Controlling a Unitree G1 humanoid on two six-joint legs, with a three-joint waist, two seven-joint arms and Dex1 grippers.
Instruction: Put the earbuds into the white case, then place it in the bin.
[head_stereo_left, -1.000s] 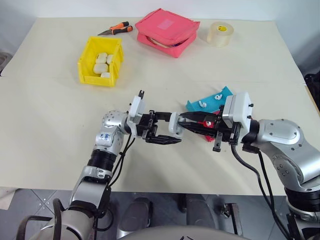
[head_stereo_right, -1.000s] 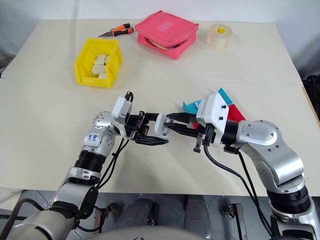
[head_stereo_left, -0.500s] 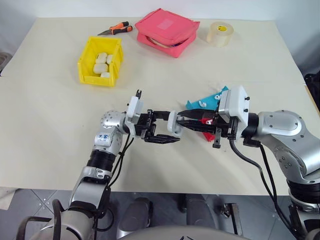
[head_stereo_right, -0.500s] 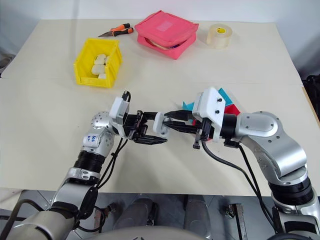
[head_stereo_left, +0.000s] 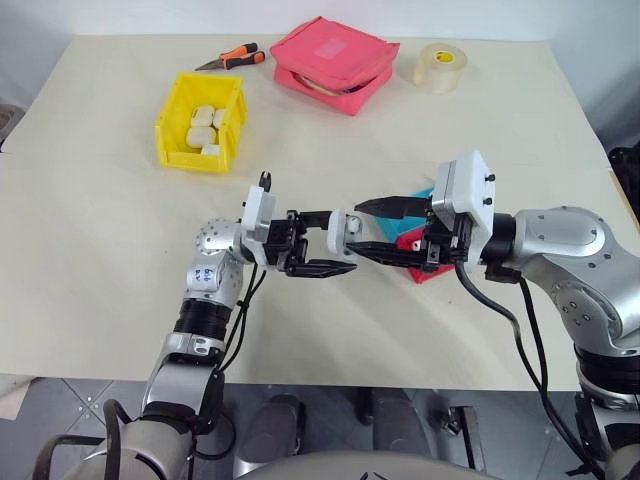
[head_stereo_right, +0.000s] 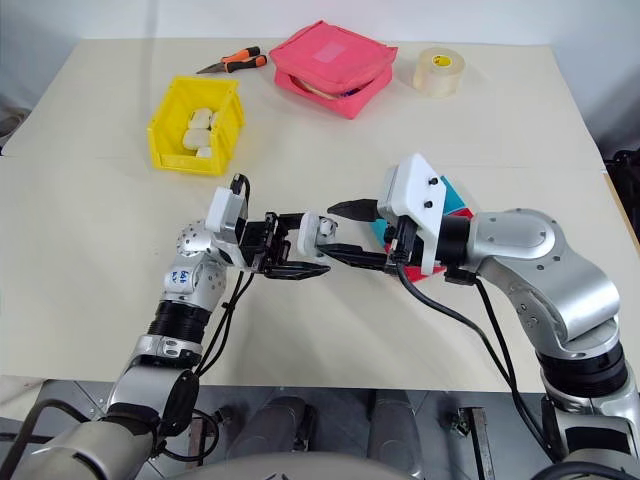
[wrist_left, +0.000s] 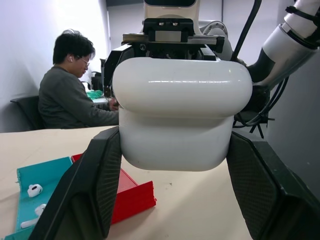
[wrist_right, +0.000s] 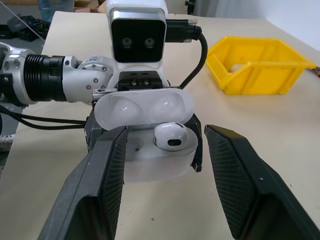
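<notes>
My left gripper (head_stereo_left: 335, 241) is shut on the white case (head_stereo_left: 340, 227) and holds it in the air over the table's middle. The lid (wrist_right: 145, 107) is flipped open, and one earbud (wrist_right: 170, 136) sits in the case's right socket. From the right, my right gripper (head_stereo_left: 357, 229) faces the case, open, with a finger on either side of it. Two more earbuds (wrist_left: 34, 190) lie in the blue tray (wrist_left: 47, 172). At the back left stands the yellow bin (head_stereo_left: 170, 125), with several white cases inside.
A red tray (head_stereo_left: 424, 274) lies beside the blue one under my right hand. A pink zip pouch (head_stereo_left: 333, 62), a tape roll (head_stereo_left: 441, 66) and orange-handled pliers (head_stereo_left: 232, 58) line the table's far side. A person (wrist_left: 70, 85) sits beyond the table.
My right gripper's fingers, close together at the case before, have spread apart. My left gripper keeps its hold on the case.
</notes>
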